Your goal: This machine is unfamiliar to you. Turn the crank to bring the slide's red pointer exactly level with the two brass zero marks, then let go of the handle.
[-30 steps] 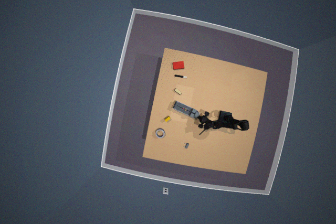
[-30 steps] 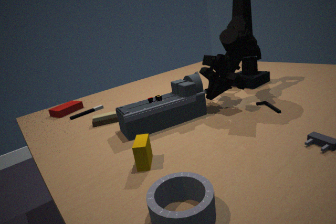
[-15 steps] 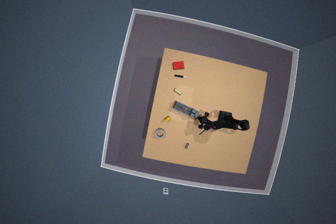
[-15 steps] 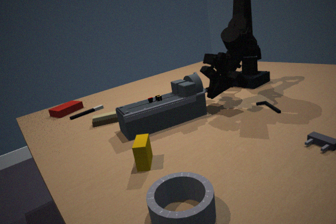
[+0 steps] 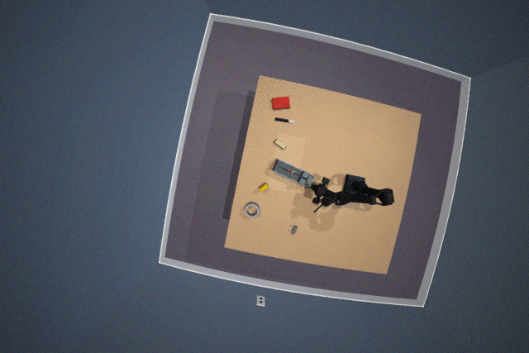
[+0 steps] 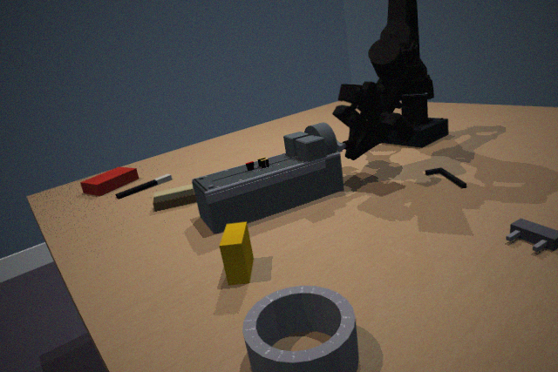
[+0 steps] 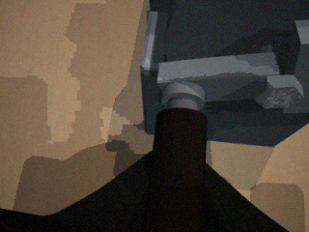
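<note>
Grey slide machine (image 6: 266, 187) lies lengthwise on the bench (image 6: 405, 268), crank end toward the arm; fingers (image 6: 349, 145) clenched on its handle (image 7: 183, 95), red pointer (image 6: 249, 164) beside brass marks (image 6: 263, 161).

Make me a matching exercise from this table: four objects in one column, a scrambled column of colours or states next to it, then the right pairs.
Objects
1. upright block
2. flat block
3. ring
4. gripper

Colours or states
A. red, lying by the marker
B. grey, hollow in the middle
C. shut on the crank handle at the machine's end
D. yellow, standing on end

Pairs: 1-D, 2-A, 3-B, 4-C
</note>
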